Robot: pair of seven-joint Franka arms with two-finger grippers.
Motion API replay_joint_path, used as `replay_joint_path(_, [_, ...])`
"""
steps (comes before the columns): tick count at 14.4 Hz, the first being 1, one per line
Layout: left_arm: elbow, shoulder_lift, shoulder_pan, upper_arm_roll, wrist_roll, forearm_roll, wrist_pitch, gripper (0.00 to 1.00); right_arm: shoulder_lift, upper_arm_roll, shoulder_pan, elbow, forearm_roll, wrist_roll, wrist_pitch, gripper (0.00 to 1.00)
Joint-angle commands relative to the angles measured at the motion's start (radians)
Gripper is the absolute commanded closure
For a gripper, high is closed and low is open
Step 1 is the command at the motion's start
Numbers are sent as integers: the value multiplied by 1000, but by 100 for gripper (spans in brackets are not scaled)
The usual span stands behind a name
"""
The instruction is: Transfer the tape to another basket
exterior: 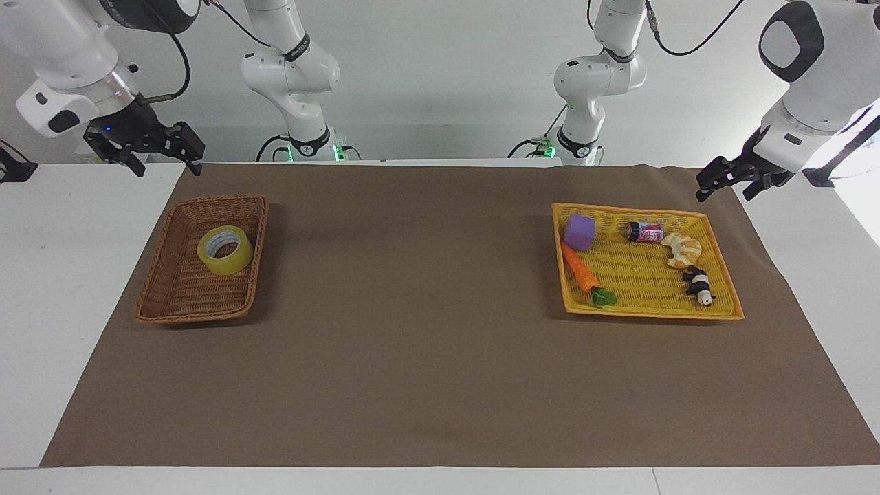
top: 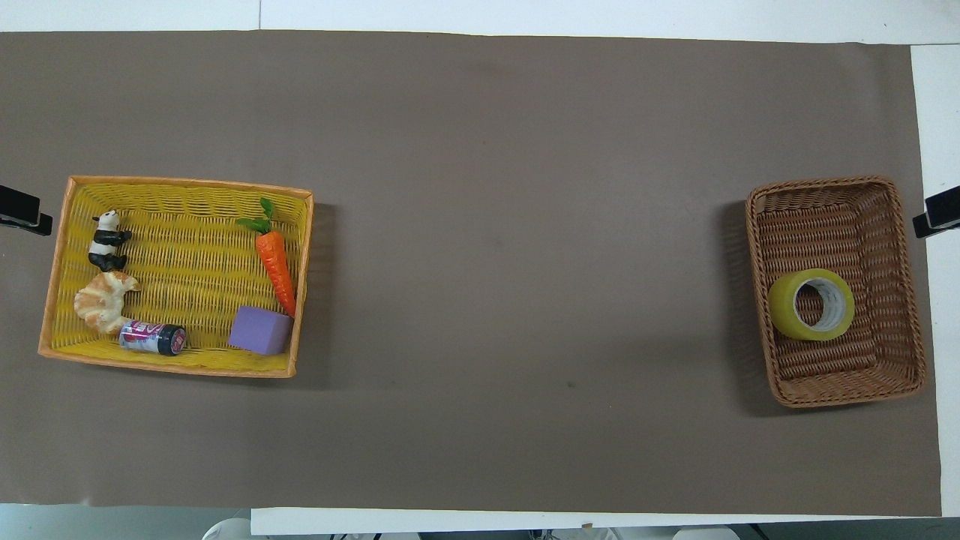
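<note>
The tape (exterior: 225, 250), a yellow roll with a pale core, lies flat in the brown wicker basket (exterior: 172, 302) at the right arm's end of the table. It also shows in the overhead view (top: 811, 304), in the half of the basket (top: 825, 186) nearer the robots. My right gripper (exterior: 170, 169) is open and empty, raised over the mat's edge beside the basket; only its tip (top: 937, 214) shows from above. My left gripper (exterior: 724, 196) is open and empty, and waits over the mat's edge beside the yellow tray (exterior: 722, 313).
The shallow yellow tray (top: 187, 255) at the left arm's end holds a purple block (top: 259, 331), a carrot (top: 274, 262), a small can (top: 152, 337), a croissant (top: 101, 300) and a panda figure (top: 107, 240). A brown mat (exterior: 412, 309) covers the table.
</note>
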Motion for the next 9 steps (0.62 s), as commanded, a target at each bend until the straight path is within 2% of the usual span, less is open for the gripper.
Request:
replay_joint_path(1, [-14,-8,-8,7,12,18,8,1,-4,-7,11,-58,-18,12,16,0])
replay_joint_path(4, [-14,-8,-8,7,12,18,10,1,-21,-22,14,-136,-18,8,76,0])
replay_joint_path(9, [-14,-8,-8,7,12,18,10,1,-10,-22,14,-100,-19,1,59,0])
